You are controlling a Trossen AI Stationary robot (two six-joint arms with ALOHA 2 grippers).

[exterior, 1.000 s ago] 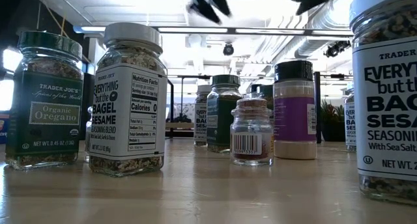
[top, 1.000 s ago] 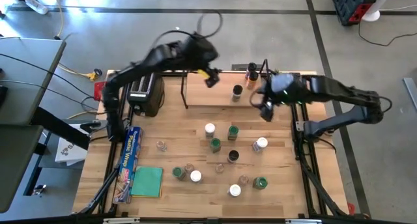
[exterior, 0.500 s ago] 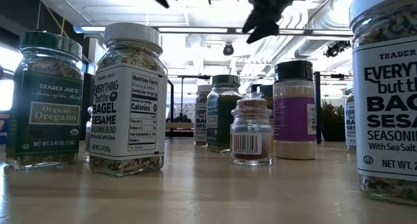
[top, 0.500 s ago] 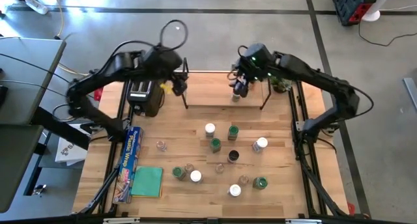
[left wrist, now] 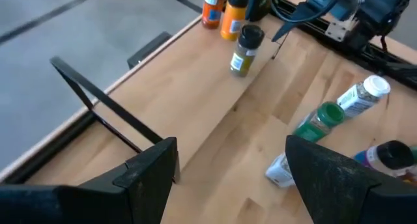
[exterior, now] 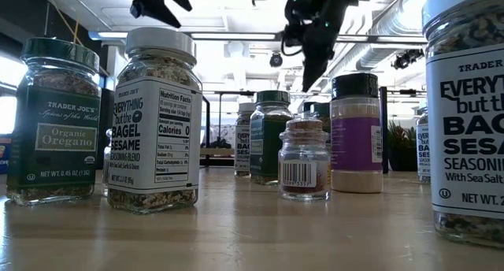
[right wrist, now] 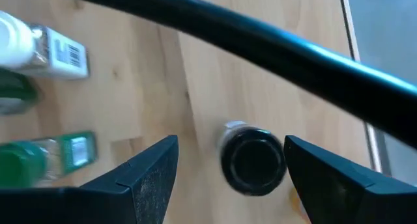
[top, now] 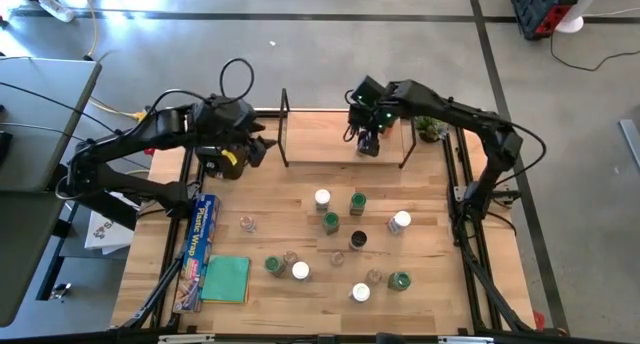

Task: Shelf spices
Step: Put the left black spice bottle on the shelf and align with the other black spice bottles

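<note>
The shelf (top: 320, 144) stands at the table's far middle, a light board between thin black end frames. A dark-lidded spice jar (right wrist: 253, 160) stands on the board, with orange jars (left wrist: 221, 12) behind it. My right gripper (right wrist: 231, 178) hangs open over that jar, pointing down, a finger on either side of the lid and not touching it. Several more spices (top: 322, 198) stand on the table nearer the front, large in the low view (exterior: 153, 121). My left gripper (top: 257, 149) is open and holds nothing, by the shelf's left end frame (left wrist: 98, 100).
A black-and-silver toaster (top: 222, 152) stands just left of my left gripper. A box of plastic wrap (top: 200, 239) and a green cloth (top: 226, 279) lie at the near left. A small potted plant (top: 432, 129) sits beyond the shelf's right end.
My left gripper has swung from above the shelf toward the table's left edge and come down beside the toaster, rolling as it went. My right gripper has moved from the shelf's right end toward the far left and lowered over the dark-lidded jar. Both stayed open.
</note>
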